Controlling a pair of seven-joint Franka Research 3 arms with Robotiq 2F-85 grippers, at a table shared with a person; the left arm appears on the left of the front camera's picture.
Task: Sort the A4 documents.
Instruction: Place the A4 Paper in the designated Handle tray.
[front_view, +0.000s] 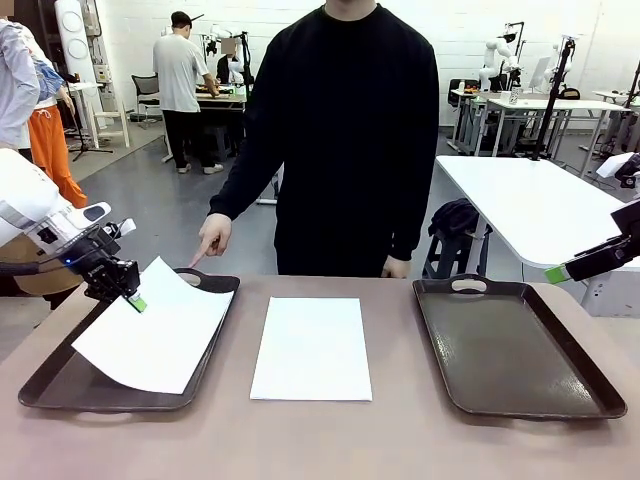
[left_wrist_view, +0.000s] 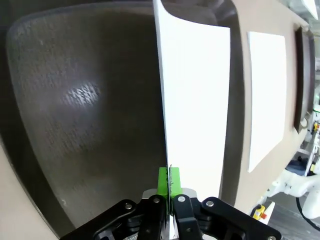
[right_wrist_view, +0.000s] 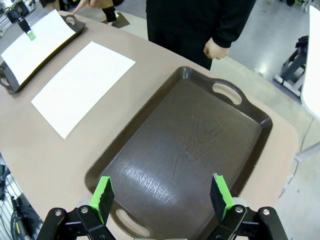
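My left gripper (front_view: 135, 301) is shut on the middle of the left edge of a white A4 document (front_view: 155, 325), holding it tilted over the dark brown left tray (front_view: 50, 385). In the left wrist view the pinched sheet (left_wrist_view: 195, 90) stands edge-on between the green pads of that gripper (left_wrist_view: 168, 186). A second A4 document (front_view: 312, 347) lies flat on the table between the trays. High above the right tray (right_wrist_view: 200, 140), my right gripper (right_wrist_view: 162, 195) hangs open with nothing in it; from the front its green tip (front_view: 556, 272) shows at the right edge.
A person in black stands at the far side, one hand (front_view: 212, 238) pointing down at the left tray's far handle (front_view: 190, 274), the other hand (front_view: 396, 267) hanging at the table edge. The brown table (front_view: 330, 440) has bare room in front. White tables stand behind.
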